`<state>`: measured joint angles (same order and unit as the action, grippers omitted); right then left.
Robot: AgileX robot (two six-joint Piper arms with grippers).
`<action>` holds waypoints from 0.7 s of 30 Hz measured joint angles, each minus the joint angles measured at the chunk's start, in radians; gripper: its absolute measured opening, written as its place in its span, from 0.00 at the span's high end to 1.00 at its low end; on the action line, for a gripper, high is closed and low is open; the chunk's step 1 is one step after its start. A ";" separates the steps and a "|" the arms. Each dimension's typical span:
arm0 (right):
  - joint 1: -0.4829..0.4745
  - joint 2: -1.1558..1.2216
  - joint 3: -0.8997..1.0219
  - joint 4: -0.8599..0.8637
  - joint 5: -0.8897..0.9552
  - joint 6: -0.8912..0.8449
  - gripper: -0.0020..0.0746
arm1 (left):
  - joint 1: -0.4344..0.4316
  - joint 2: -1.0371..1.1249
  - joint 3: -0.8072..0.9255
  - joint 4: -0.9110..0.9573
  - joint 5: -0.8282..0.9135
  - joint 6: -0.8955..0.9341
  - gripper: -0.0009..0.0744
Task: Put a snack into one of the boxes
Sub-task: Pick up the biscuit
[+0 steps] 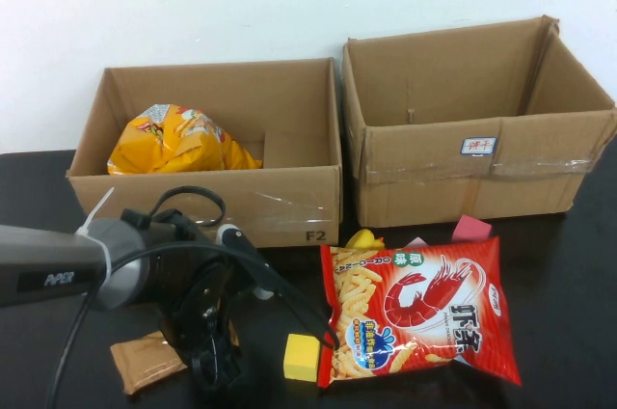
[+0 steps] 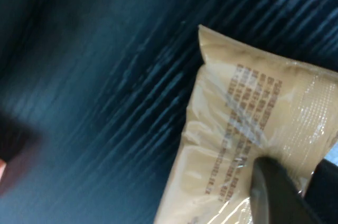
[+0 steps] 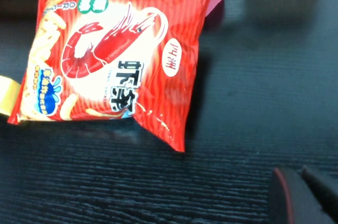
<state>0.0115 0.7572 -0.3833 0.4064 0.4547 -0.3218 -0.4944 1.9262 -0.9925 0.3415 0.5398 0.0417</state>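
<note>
A brown snack packet lies on the black table at the front left; it fills the lower right of the left wrist view. My left gripper points down at the packet's right end. Its jaws stand close together, pinching the packet's edge. A red shrimp-chip bag lies flat at the front centre and also shows in the right wrist view. My right gripper is out of the high view. It hovers shut and empty over bare table beside the red bag. The left box holds a yellow snack bag. The right box looks empty.
A yellow cube sits between my left gripper and the red bag. A pink block and a small yellow object lie behind the bag, in front of the boxes. A white wall stands behind the boxes.
</note>
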 joint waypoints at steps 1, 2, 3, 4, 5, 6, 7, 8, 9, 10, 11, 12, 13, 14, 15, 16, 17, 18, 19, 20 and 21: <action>0.000 0.000 0.000 0.000 0.000 -0.002 0.93 | 0.000 0.002 0.000 0.012 0.000 -0.023 0.87; 0.000 0.000 0.000 0.000 0.000 -0.007 0.93 | 0.000 0.002 0.000 0.020 0.000 -0.042 0.88; 0.000 0.000 0.000 0.000 0.000 -0.012 0.93 | 0.000 0.002 0.000 0.027 0.004 -0.049 0.88; 0.000 0.000 0.000 0.002 0.000 -0.020 0.93 | 0.000 0.002 0.000 0.029 0.006 -0.054 0.89; 0.000 0.000 0.000 0.002 0.000 -0.027 0.93 | 0.000 0.002 0.000 0.029 0.011 -0.059 0.87; 0.000 0.000 0.000 0.004 0.000 -0.031 0.93 | 0.000 0.002 0.000 0.029 0.015 -0.062 0.84; 0.000 0.000 0.000 0.004 0.000 -0.035 0.93 | 0.000 0.002 0.000 0.027 0.020 -0.067 0.78; 0.000 0.000 0.000 0.007 0.000 -0.038 0.93 | 0.000 0.002 0.000 0.024 0.024 -0.067 0.71; 0.000 0.000 0.000 0.011 0.000 -0.040 0.93 | 0.000 0.002 0.000 0.021 0.026 -0.069 0.66; 0.000 0.000 0.000 0.011 0.000 -0.042 0.93 | 0.000 0.002 0.000 0.021 0.026 -0.069 0.60; 0.000 0.000 0.000 0.014 0.000 -0.042 0.93 | 0.000 0.004 0.000 0.018 0.028 -0.070 0.55; 0.000 0.000 0.000 0.016 0.000 -0.044 0.93 | 0.000 0.007 0.000 0.018 0.031 -0.070 0.53; 0.000 0.000 0.000 0.015 0.000 -0.044 0.93 | 0.000 0.006 0.000 0.018 0.031 -0.073 0.51; 0.000 0.000 0.000 0.019 0.000 -0.044 0.93 | 0.000 0.006 0.000 0.018 0.029 -0.081 0.49; 0.000 0.000 0.000 0.019 0.000 -0.044 0.93 | 0.000 0.006 0.000 0.023 0.029 -0.090 0.48; 0.000 0.000 0.000 0.021 0.000 -0.044 0.93 | 0.000 0.009 0.000 0.032 0.027 -0.104 0.48; 0.000 0.000 0.000 0.021 0.000 -0.044 0.93 | 0.000 0.009 0.000 0.042 0.025 -0.115 0.47; 0.000 0.000 0.000 0.023 0.000 -0.044 0.93 | 0.000 0.010 0.000 0.051 0.025 -0.120 0.47; 0.000 0.000 0.000 0.023 0.000 -0.044 0.93 | 0.000 0.011 0.000 0.060 0.023 -0.127 0.47; 0.000 0.000 0.000 0.025 0.000 -0.044 0.94 | 0.000 0.016 0.000 0.070 0.023 -0.128 0.47; 0.000 0.000 0.000 0.027 0.000 -0.044 0.93 | 0.000 0.018 0.000 0.079 0.021 -0.130 0.48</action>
<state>0.0115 0.7572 -0.3833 0.4338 0.4547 -0.3657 -0.4944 1.9441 -0.9925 0.4205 0.5612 -0.0888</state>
